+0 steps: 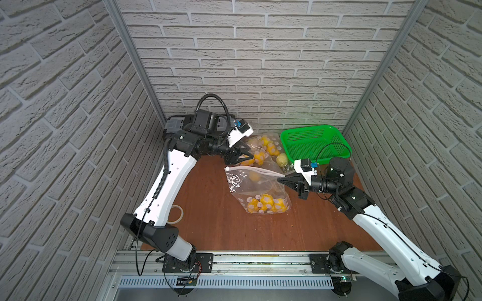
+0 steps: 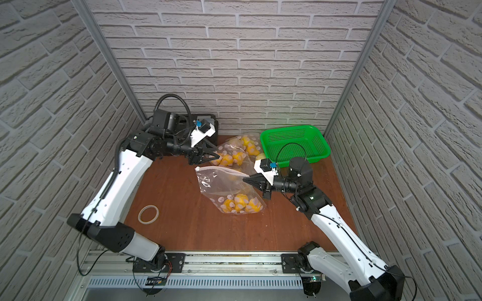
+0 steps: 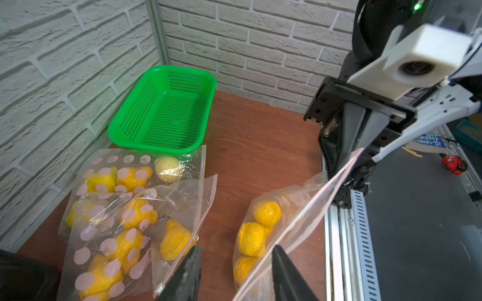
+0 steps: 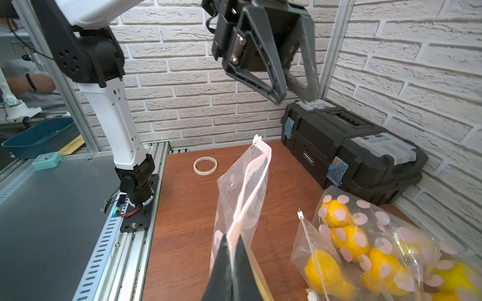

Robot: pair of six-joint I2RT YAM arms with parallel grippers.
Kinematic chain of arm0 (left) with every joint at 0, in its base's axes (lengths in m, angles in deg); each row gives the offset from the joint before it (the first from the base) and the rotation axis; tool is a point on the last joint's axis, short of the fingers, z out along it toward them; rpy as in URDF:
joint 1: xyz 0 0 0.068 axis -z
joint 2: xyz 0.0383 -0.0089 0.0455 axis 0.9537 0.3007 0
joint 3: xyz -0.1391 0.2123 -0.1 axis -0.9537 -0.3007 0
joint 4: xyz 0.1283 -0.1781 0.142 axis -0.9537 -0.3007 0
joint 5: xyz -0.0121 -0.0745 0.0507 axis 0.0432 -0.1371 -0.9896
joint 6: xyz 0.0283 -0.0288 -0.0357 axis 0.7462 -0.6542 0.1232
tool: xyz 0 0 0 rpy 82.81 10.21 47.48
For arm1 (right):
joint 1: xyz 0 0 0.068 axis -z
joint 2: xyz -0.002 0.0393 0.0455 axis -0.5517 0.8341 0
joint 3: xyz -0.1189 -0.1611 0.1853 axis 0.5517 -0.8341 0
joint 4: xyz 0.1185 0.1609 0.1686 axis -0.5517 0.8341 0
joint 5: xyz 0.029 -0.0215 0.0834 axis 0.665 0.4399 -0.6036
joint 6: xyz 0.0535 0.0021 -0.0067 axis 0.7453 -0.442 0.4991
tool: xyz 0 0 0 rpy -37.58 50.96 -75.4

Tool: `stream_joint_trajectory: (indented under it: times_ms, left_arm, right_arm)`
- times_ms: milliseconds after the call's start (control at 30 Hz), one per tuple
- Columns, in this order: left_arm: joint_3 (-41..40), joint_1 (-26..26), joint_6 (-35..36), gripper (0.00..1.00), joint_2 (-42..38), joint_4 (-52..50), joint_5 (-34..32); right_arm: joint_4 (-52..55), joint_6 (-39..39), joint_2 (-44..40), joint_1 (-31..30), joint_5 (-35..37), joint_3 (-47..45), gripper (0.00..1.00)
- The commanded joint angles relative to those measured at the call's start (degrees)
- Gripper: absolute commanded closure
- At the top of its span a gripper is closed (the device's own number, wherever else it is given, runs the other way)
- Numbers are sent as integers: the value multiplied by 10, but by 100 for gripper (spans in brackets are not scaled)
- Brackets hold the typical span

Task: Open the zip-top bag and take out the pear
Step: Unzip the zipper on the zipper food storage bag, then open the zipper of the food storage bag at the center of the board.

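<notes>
We see right gripper [image 1: 280,179] pinching zip-top bag [image 1: 247,186] at right zip end; left gripper [image 1: 249,155] half-open, empty, just beyond far edge; pears [image 1: 266,202] inside.

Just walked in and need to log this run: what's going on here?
The right gripper is shut on the top edge of a clear zip-top bag, holding that edge up while yellow pears sit in its lower end. In the right wrist view the zip strips look parted. The left gripper is open and holds nothing, near the other bags at the back. The green basket holds nothing.
</notes>
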Motion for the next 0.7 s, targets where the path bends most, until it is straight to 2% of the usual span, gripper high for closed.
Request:
stream_joint_trajectory:
  times_ms: [0, 267, 567, 667]
  left_arm:
    - [34, 27, 53, 54, 27, -76, 5]
    - [37, 41, 64, 50, 28, -75, 47]
    - [-25, 41, 25, 46, -22, -5, 74]
    - [-28, 44, 15, 48, -17, 7, 67]
  right_arm:
    - [18, -40, -13, -2, -20, 27, 97]
    - [41, -52, -2, -2, -21, 50, 97]
    - [46, -52, 4, -2, -34, 52, 97]
    - [45, -53, 4, -2, -44, 53, 97]
